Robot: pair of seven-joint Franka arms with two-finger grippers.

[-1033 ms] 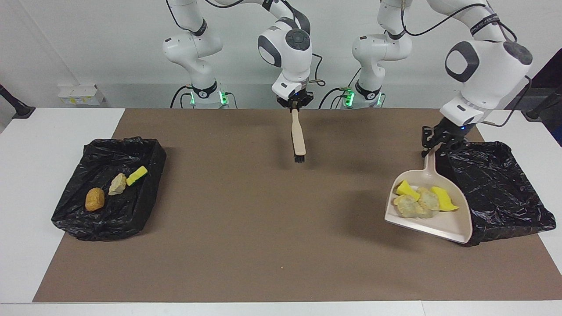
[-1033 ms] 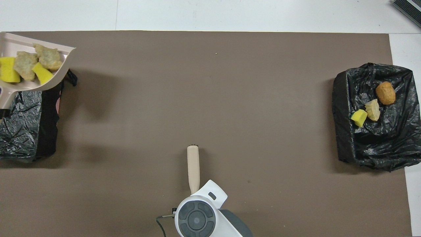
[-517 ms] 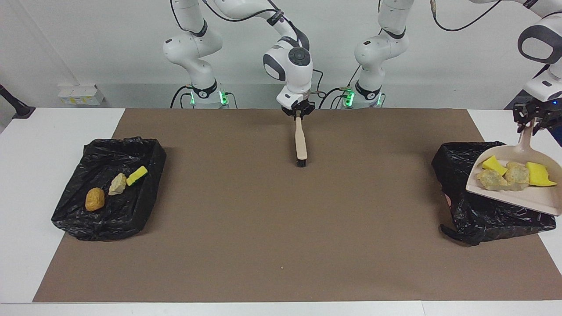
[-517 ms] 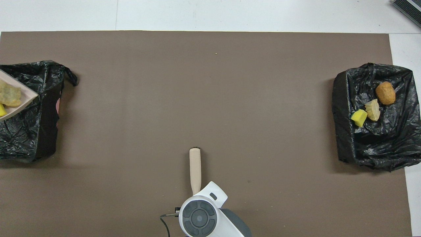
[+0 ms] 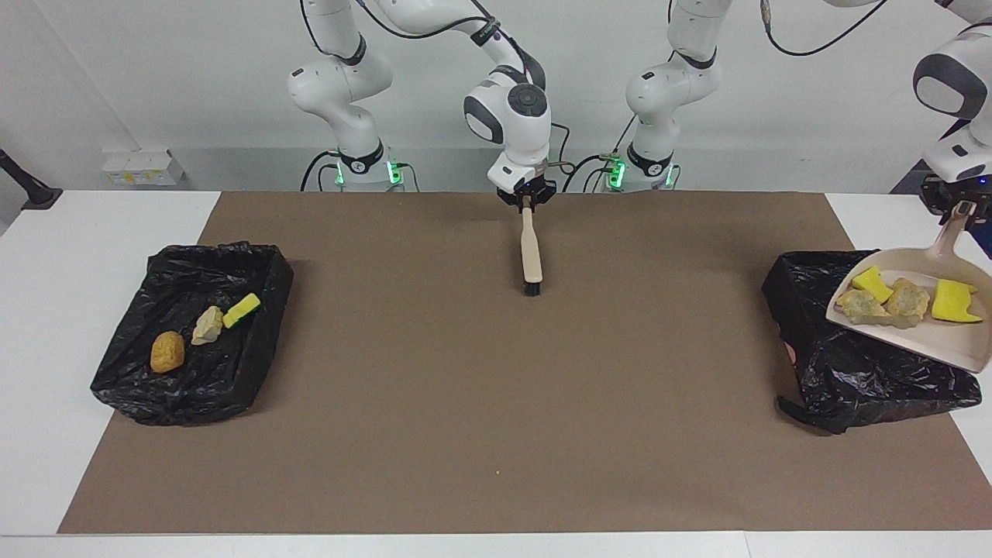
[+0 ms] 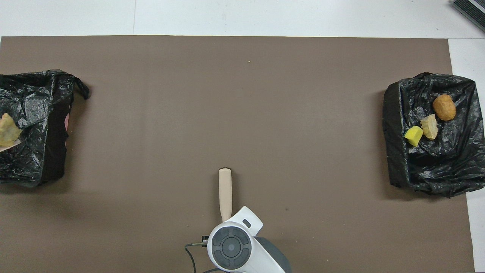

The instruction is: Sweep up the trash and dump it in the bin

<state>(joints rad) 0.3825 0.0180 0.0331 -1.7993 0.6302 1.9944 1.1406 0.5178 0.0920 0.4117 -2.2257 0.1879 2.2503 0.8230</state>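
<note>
In the facing view, the left gripper [image 5: 963, 208] was clamped on the handle of the dustpan [image 5: 922, 345], which hung tilted over the bin [image 5: 852, 372] at the left arm's end of the table. Four scraps [image 5: 903, 298] lay in the pan, so tipping its lip down looked enough to drop them straight in, with nothing in the way. The right gripper [image 5: 527, 200] was opening around the brush [image 5: 531, 256], over the brown mat [image 5: 496, 387]. Three more scraps [image 5: 205, 329] lay in the second bin [image 5: 263, 271]. In the overhead view, only one scrap [image 6: 7, 131] showed over the first bin [image 6: 45, 113]; the brush head [image 6: 225, 193] pointed away from the robots, and the other bin [image 6: 394, 151] held its three pieces [image 6: 430, 123].
</note>
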